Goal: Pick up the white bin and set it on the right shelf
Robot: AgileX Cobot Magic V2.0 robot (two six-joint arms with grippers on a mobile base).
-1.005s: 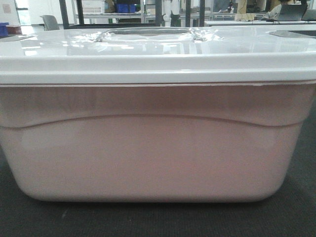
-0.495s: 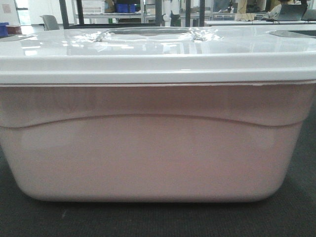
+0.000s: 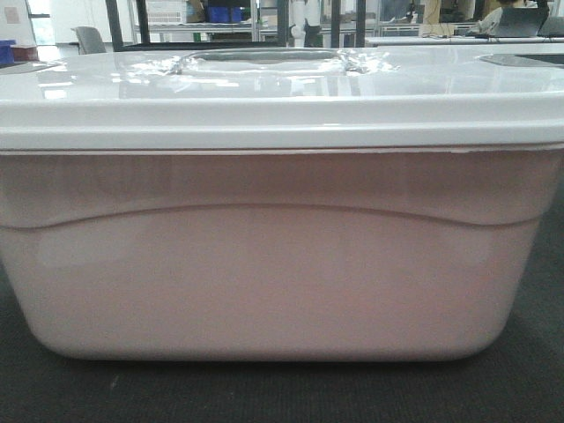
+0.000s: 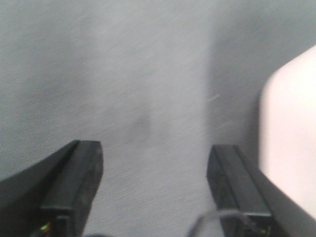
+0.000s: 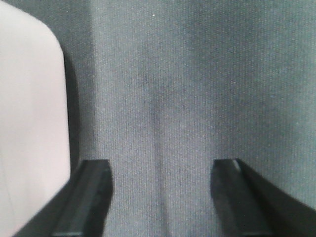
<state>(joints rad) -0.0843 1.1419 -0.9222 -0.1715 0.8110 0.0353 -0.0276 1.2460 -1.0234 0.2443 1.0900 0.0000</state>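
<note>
White bin (image 3: 282, 264): both ends cut off by my front view's edges.
Left wrist view: blurred; the bin is only a corner at its right edge.
My left gripper (image 4: 154, 150), right gripper (image 5: 161, 165): fingers cropped below.

Left hand (image 4: 155, 150): two matte black, square-tipped fingers (image 4: 74, 182), a tiny green light (image 4: 46, 227) and a thin grey cable (image 4: 212, 217) at their bases. Right hand (image 5: 162, 165): matching plain black fingers (image 5: 86, 197).
</note>
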